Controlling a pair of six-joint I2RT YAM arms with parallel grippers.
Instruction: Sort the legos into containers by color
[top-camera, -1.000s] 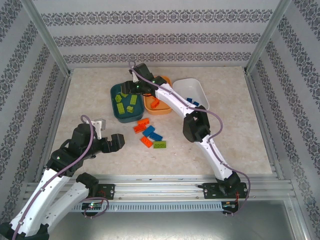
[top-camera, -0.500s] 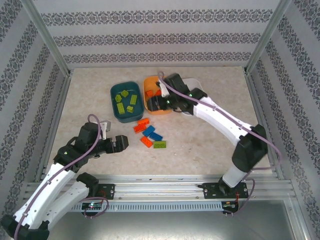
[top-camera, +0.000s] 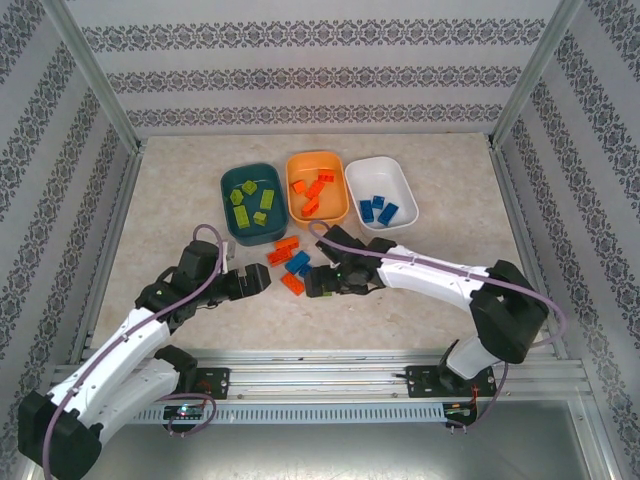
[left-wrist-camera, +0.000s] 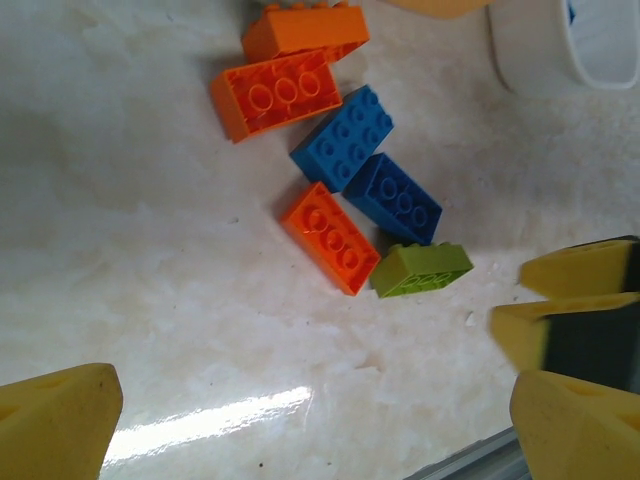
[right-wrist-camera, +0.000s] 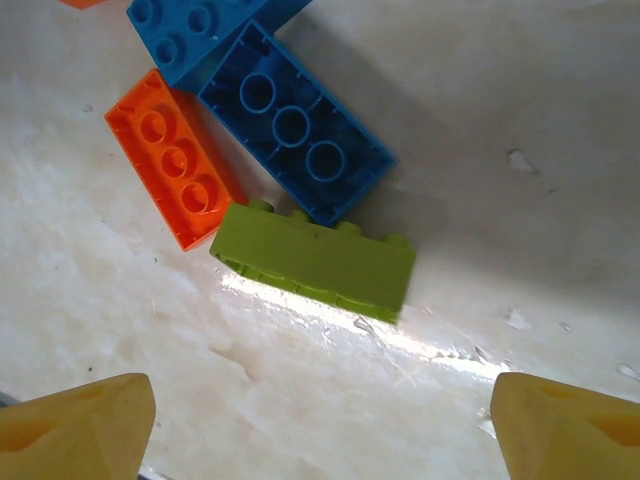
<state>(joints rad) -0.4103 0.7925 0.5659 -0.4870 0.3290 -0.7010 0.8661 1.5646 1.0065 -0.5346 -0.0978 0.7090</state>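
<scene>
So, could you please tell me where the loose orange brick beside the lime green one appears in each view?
Top external: the orange brick lies just below picture centre, beside the right gripper.
Left wrist: orange brick at picture centre, lying diagonally.
Right wrist: orange brick at the upper left.
Shared landmark: the blue brick lying alongside it.

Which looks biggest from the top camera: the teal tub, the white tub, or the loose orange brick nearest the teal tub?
1. The teal tub and the white tub: about alike, so no ranking between them.
2. The loose orange brick: far smaller.
</scene>
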